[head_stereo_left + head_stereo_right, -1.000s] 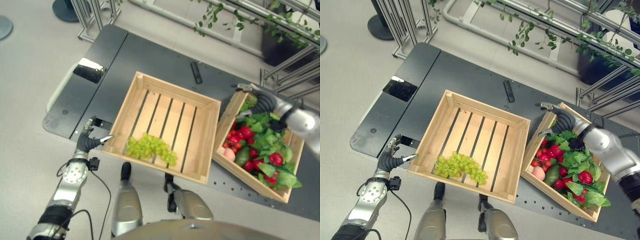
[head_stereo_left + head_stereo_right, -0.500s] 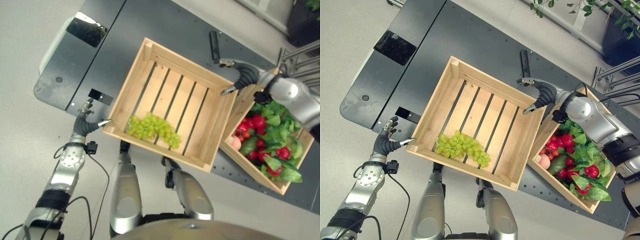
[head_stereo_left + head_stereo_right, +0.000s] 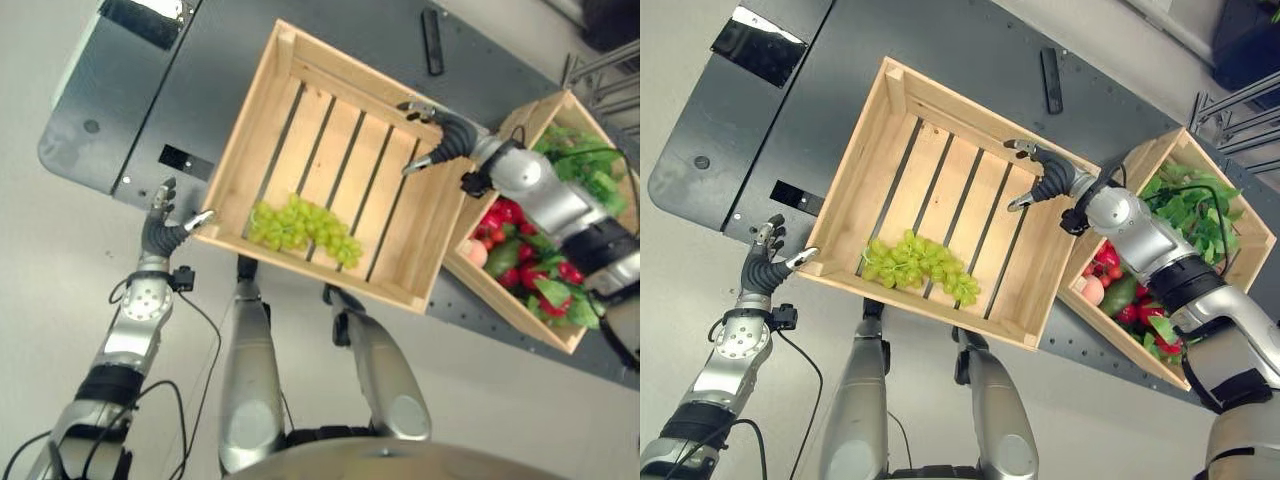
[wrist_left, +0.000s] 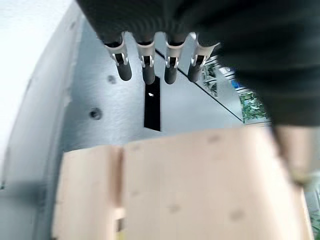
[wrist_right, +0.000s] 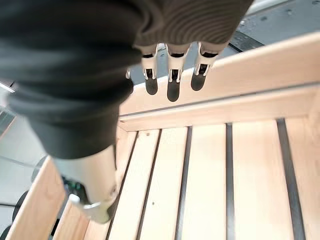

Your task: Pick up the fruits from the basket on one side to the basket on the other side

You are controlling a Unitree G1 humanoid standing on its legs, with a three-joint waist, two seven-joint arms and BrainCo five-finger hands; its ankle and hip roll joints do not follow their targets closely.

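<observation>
Overhead, right robot hand [image 3: 1048, 182] spread above crate [image 3: 902, 122], grapes [image 3: 919, 264] below.

**Hidden, cropped and unclear parts**

Right crate [image 3: 1225, 215] was partly covered by the right arm; fruit under the leaves [image 3: 1185, 205] could not be told apart, and its near corner was overlapped by the slatted crate [image 3: 1040, 300]. The dark table [image 3: 140, 110] was cut off at the top and right edges. The glossy dark panel [image 3: 758, 45] ran off the top edge in the left eye view. In the left wrist view the crate wall [image 4: 200, 185] was blurred and the thumb was a smear at the edge. In the right wrist view the thumb [image 5: 92, 197] was blurred. The small black bar [image 3: 1050, 80] was too small to identify.
</observation>
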